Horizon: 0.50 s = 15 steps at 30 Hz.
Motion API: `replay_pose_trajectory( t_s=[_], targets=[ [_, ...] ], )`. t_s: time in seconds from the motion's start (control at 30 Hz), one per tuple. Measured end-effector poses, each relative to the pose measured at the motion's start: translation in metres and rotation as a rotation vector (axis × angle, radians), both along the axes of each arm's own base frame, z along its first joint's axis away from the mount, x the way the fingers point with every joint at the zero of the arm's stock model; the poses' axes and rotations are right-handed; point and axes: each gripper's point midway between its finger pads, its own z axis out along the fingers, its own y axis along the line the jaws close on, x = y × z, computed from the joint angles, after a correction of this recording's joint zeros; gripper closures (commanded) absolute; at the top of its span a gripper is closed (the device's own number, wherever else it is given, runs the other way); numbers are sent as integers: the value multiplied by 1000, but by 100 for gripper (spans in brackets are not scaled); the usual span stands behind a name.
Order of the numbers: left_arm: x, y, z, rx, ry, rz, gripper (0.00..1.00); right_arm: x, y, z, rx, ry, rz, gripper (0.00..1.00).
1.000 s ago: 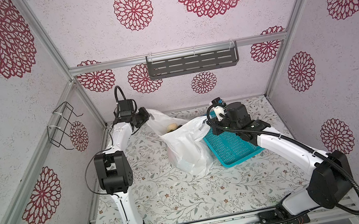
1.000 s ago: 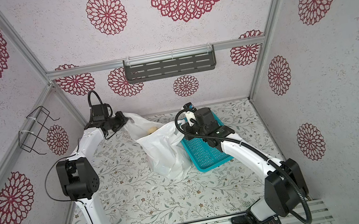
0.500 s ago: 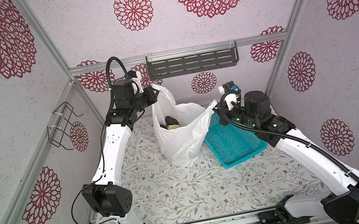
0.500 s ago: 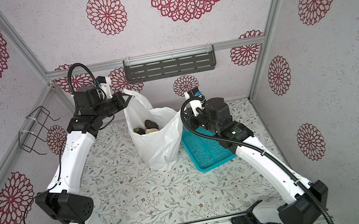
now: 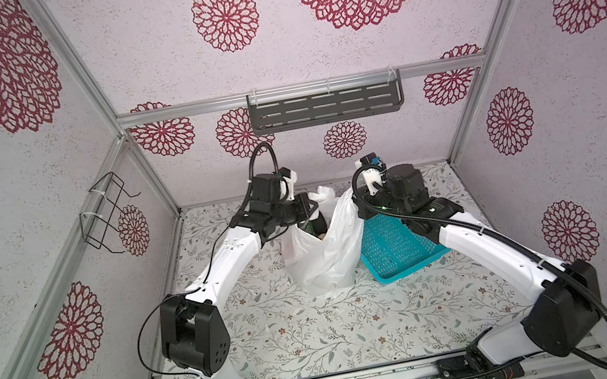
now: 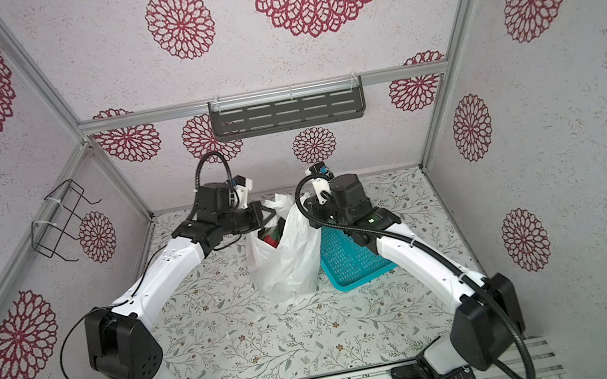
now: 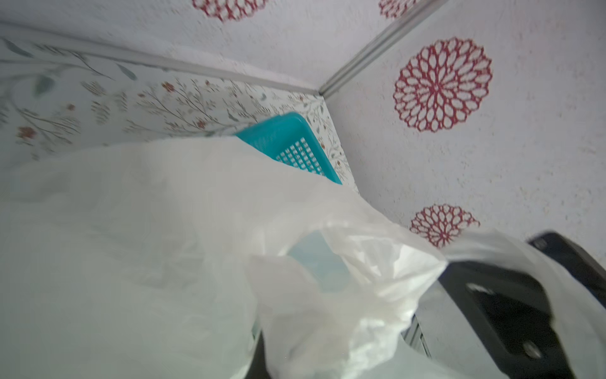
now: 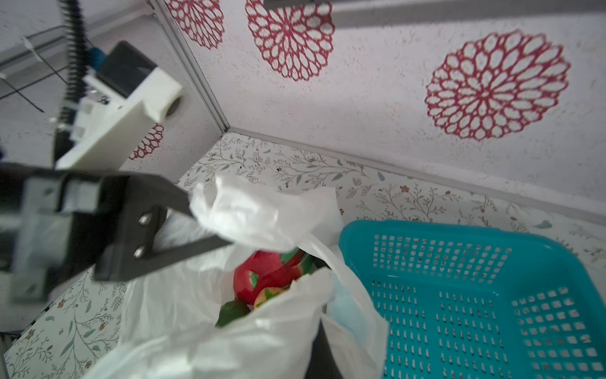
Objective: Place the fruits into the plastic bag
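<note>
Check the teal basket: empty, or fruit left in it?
Empty as far as shown: the teal basket shows only bare perforated floor in the right wrist view; the right arm hides part in both top views.

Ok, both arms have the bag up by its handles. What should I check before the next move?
1. Left gripper shut on a handle of the plastic bag: ok.
2. Right gripper shut on the other handle: ok; that side of the bag is pulled up to it.
3. Bag upright with its mouth open: ok.
4. Fruits inside the bag: ok; a red-and-green piece and darker ones show in the mouth.
5. Every fruit is in: cannot tell; the bag hides most of its contents.
6. Teal basket free of fruit: ok in the part that shows.
</note>
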Motion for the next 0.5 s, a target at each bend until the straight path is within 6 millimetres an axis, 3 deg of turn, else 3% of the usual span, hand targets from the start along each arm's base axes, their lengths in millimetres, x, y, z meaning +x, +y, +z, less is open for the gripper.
replay_pose_trajectory(
  t_s=[0.07,0.2,0.37,0.4,0.5],
  targets=[
    [-21,-17,-20,22,35,-60,100,12,2,-26,-19,60,-20,100],
    [-49,-29,-49,67,80,-122,100,40,-3,-61,-32,154,-87,100],
    [-66,-24,-58,93,87,-132,100,63,-22,-87,-8,235,-170,100],
    [-67,-22,-56,94,78,-125,94,65,-25,-89,-1,246,-181,99],
    [-71,-11,-39,94,19,-90,54,67,-30,-88,30,262,-195,79]
  ],
)
